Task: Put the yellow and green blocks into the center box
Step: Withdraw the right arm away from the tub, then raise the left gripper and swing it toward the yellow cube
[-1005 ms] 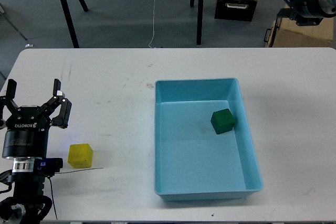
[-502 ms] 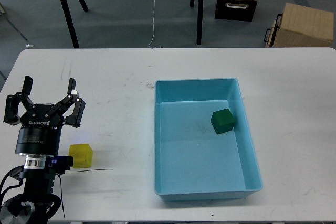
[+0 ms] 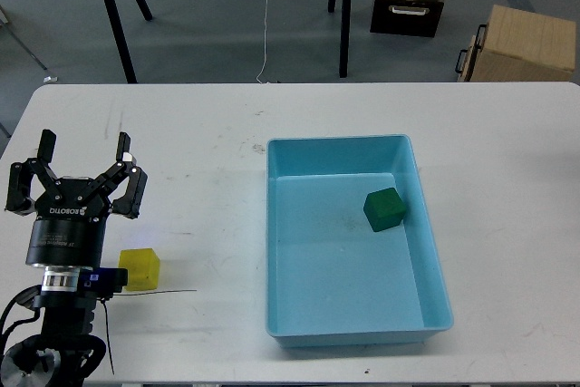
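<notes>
Black left tool (image 3: pixel 83 153), white lettering, silver ring, thin black cable

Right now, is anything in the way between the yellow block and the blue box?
No. Only bare white table lies between the yellow block and the blue box. The green block is already inside, toward the far right, leaving room. The open left gripper is high above the table.

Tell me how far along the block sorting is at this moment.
About half done. The green block already sits inside the blue box. The yellow block is still on the table, well below the left gripper, whose fingers are spread and empty. The right arm is out of view.
</notes>
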`<act>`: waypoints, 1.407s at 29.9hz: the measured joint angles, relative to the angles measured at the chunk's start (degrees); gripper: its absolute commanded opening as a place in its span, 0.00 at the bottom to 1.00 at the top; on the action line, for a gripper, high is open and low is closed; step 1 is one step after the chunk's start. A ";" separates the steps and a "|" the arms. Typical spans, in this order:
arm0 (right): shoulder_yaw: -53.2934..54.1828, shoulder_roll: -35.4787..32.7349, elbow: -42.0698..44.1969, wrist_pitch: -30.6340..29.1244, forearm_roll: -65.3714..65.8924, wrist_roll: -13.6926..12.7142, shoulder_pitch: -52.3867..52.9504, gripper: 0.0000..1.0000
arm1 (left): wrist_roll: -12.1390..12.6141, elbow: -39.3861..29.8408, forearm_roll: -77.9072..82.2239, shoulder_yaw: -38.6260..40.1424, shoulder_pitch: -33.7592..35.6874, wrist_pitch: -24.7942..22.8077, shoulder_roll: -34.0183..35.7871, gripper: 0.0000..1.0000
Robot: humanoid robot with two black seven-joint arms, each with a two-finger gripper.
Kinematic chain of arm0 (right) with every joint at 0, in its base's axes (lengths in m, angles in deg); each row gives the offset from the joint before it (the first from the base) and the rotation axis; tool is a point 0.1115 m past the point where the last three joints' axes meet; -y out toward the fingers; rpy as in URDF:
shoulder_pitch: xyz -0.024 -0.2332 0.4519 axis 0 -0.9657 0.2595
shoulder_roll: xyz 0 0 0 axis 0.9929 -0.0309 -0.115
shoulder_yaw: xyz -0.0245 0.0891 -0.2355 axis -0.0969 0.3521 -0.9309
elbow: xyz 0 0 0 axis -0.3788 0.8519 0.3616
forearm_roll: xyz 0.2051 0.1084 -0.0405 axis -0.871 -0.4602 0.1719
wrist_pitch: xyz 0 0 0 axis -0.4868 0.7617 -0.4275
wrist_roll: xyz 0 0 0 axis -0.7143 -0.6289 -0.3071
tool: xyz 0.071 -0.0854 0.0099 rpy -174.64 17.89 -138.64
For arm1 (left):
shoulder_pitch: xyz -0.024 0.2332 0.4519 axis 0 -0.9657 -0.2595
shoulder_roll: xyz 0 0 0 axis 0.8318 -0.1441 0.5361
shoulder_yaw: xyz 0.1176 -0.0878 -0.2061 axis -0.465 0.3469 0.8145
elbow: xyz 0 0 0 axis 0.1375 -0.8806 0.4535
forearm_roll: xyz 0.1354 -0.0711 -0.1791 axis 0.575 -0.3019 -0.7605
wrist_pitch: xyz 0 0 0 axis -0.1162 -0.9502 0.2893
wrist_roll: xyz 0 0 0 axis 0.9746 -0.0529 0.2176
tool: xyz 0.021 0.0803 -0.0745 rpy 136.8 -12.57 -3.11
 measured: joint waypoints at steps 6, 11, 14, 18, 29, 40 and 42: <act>16.76 8.71 -10.77 0.00 -0.74 0.13 -19.48 1.00 | 0.27 -0.99 0.12 0.01 0.15 0.45 0.08 1.00; 18.17 18.70 -18.90 0.01 -0.16 0.19 -32.47 1.00 | 0.28 -2.40 0.15 0.01 -0.37 1.27 -0.52 1.00; 18.05 20.59 -20.47 0.01 0.99 0.19 -34.85 1.00 | 0.05 -2.60 0.15 0.09 -0.37 2.05 -1.01 1.00; 18.31 20.61 -20.44 0.01 1.35 0.20 -35.17 1.00 | -0.14 -2.63 0.14 0.29 -0.27 1.99 -1.12 1.00; 15.72 14.47 -18.49 0.01 1.64 0.20 -35.05 1.00 | -8.65 1.92 1.44 10.18 3.18 0.01 0.76 1.00; 15.02 17.18 -19.18 0.01 4.48 0.28 -34.68 1.00 | -11.95 -5.72 5.27 10.50 2.01 -0.03 28.66 1.00; 15.19 17.79 -19.12 0.01 5.13 0.28 -34.46 1.00 | -11.64 -6.43 9.43 9.05 2.82 -0.02 37.44 1.00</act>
